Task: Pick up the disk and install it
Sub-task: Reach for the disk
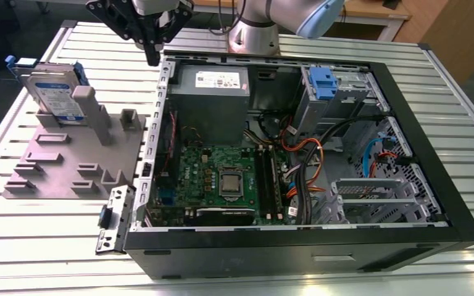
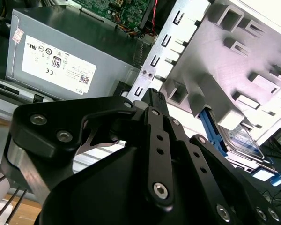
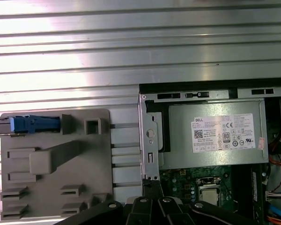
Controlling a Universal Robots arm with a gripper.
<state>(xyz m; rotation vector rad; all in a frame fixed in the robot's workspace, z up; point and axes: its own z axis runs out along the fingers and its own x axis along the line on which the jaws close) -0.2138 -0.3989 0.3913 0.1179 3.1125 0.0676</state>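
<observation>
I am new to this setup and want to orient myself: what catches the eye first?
An open computer case lies in the exterior view's middle. At that view's left the disk stands upright in a grey holder. The black hand hangs between them, above the case's wall, holding nothing.

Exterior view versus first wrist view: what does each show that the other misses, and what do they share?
Exterior view's own: the robot arm's base, the whole open computer case with orange cables and a blue clip, and the disk standing upright, label facing out. First wrist view's own: a straight-down look at the disk's blue-framed edge. Shared: the grey holder, the grey metal box with a sticker, the ribbed table and the gripper, hanging near the case's corner.
</observation>
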